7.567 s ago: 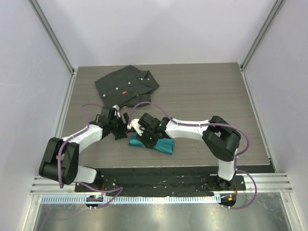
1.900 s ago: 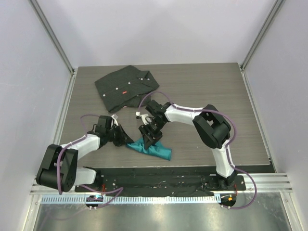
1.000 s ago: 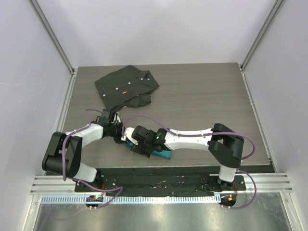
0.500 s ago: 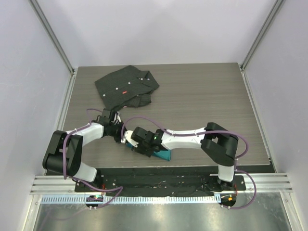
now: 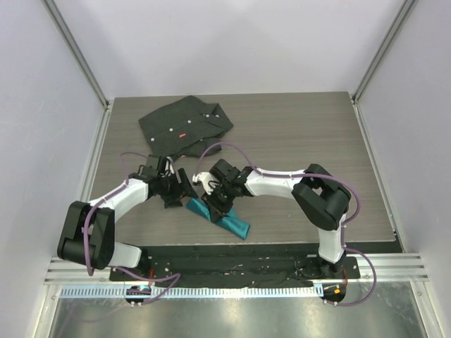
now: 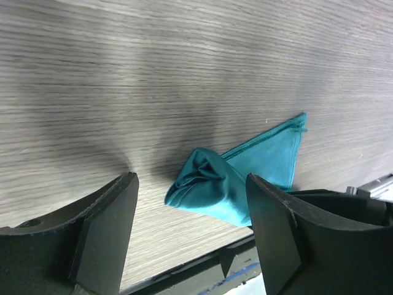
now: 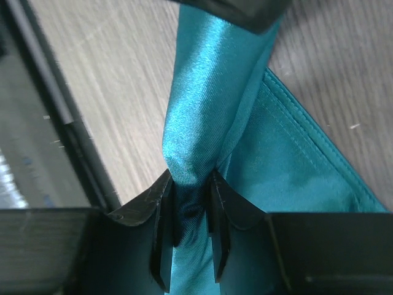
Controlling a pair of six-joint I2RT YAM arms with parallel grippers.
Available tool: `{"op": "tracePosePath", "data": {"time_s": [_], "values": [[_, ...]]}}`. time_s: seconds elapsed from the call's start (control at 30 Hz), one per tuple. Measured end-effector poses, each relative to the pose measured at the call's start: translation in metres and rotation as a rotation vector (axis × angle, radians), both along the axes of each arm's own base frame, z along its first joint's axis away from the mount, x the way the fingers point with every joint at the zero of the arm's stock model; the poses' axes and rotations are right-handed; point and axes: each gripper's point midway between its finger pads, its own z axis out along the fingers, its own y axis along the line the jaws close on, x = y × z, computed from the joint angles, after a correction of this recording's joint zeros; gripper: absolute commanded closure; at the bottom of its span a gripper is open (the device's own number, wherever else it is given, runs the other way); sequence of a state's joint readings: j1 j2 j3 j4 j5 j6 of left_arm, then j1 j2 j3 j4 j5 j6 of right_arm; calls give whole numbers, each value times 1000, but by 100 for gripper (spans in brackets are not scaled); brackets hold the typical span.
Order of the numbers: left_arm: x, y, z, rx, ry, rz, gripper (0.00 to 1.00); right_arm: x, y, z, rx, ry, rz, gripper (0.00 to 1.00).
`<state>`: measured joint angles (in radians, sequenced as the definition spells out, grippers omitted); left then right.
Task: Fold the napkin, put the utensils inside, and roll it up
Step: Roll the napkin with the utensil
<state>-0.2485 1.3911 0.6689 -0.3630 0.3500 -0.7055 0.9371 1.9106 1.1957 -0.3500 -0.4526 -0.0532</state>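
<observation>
The teal napkin lies as a narrow folded bundle, slanting toward the table's near edge. My right gripper is shut on a bunched fold of the napkin, which passes between its jaws. My left gripper stands open just left of the bundle's crumpled end. In the left wrist view the napkin lies ahead, between and beyond the spread fingers of the left gripper, untouched by them. The utensils are hidden.
A black buttoned shirt with a small red tag lies at the table's far left. The black base rail runs along the near edge, close below the napkin. Grey walls with metal posts close in both sides.
The left gripper is open beside the napkin's end. The right gripper has closed on the napkin and turned, leaving the bundle slanted.
</observation>
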Motion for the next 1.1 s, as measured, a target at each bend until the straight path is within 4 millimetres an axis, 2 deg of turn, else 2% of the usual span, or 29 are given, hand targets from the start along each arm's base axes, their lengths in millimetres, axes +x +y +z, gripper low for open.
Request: {"op": "tracePosePath", "data": {"time_s": [0.23,0.4,0.63,0.93,1.03,1.07,1.1], "values": [[-8,2,8,-12,-62,0,25,-9,1,0,89,193,10,71],[-8,-2,14,-52,-104,-7,29,-15,1,0,132,300,11,71],[-9,-14,3,-111,-77,-23,34,-18,1,-1,167,386,8,71],[-12,-25,-7,-170,-57,-29,60,-21,2,-2,181,427,13,71],[-12,-26,-10,-172,-52,-32,74,-21,2,-2,180,427,12,71],[-12,-27,-10,-176,-50,-33,82,-21,2,-2,179,427,10,69],[-12,-28,-10,-178,-52,-36,85,-21,2,-2,178,427,8,66]]}}
